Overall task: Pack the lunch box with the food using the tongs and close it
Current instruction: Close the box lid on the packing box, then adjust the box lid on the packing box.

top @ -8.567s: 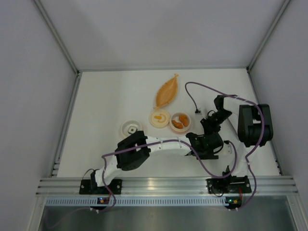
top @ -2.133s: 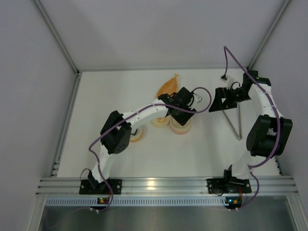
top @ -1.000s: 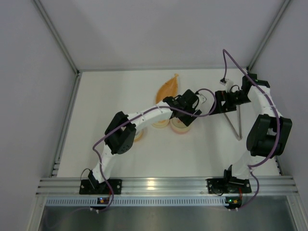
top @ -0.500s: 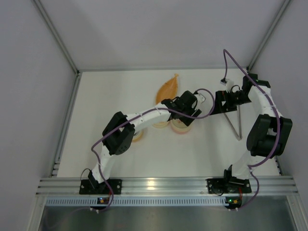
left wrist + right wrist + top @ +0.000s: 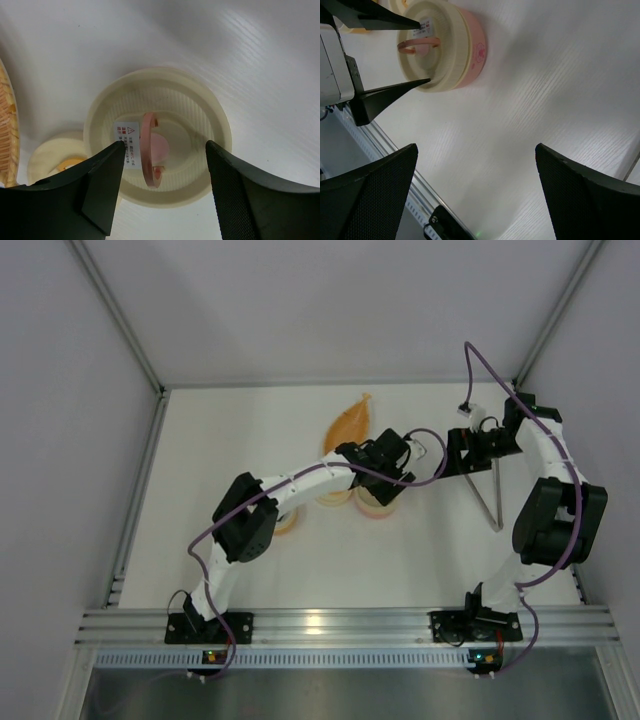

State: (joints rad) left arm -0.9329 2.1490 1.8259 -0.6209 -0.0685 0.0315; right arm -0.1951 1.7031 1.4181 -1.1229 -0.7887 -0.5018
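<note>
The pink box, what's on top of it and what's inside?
A cream lid with a pink handle and a white sticker sits on the box. The lid hides the inside, so whatever is in there cannot be seen.

An orange leaf-shaped tray (image 5: 348, 425) lies on the white table (image 5: 230, 440), well apart from the near aluminium rail (image 5: 330, 625).

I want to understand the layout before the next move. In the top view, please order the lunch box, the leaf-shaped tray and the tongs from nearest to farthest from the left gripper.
Measured from the left gripper:
1. lunch box: right under the gripper, at the middle.
2. leaf-shaped tray: behind the gripper, toward the back wall and slightly left.
3. tongs: farthest, off to the right side.
</note>
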